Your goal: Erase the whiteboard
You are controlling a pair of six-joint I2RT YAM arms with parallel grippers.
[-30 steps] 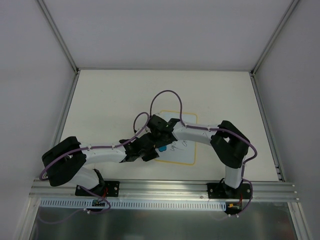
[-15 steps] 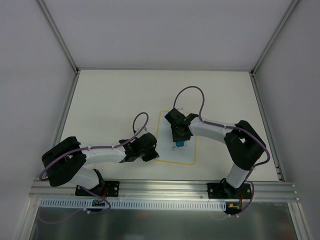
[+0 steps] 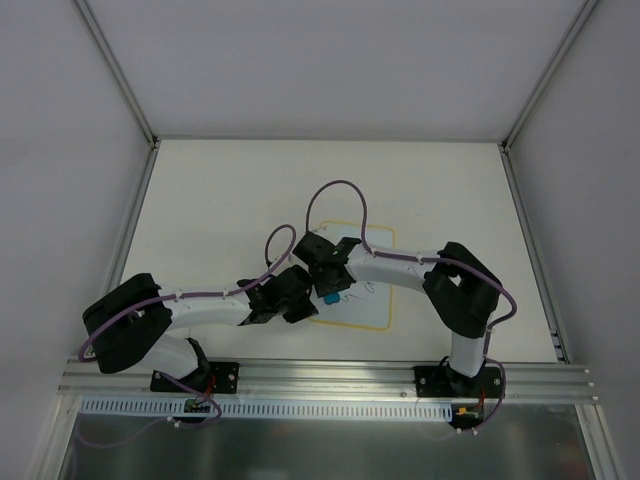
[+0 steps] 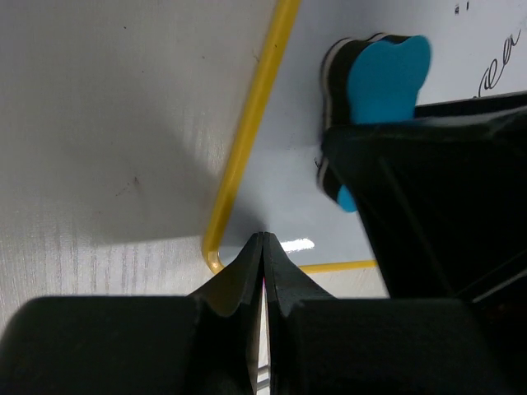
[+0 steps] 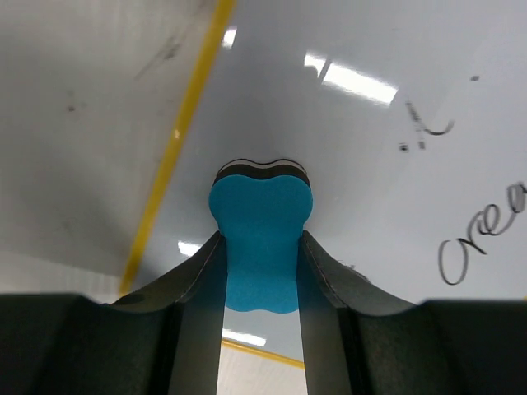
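The whiteboard [image 3: 368, 305] lies flat on the table, white with a thin yellow rim, with dark handwriting [image 3: 362, 290] left near its middle. My right gripper [image 3: 328, 292] is shut on the blue eraser [image 5: 260, 239] and presses it on the board's left part, near the yellow rim [image 5: 177, 140]. Handwriting [image 5: 486, 234] shows to the eraser's right. My left gripper [image 4: 263, 243] is shut and empty, its tips on the board's near left corner [image 4: 216, 255]. The eraser [image 4: 377, 78] also shows in the left wrist view.
The white tabletop [image 3: 220, 200] is bounded by aluminium frame rails [image 3: 125, 230] left and right and the mounting rail [image 3: 320, 375] at the near edge. Purple cables [image 3: 335, 190] loop above both wrists.
My right gripper with the eraser has swept left across the board, back from the middle toward the left edge. The left arm has stayed at the corner.
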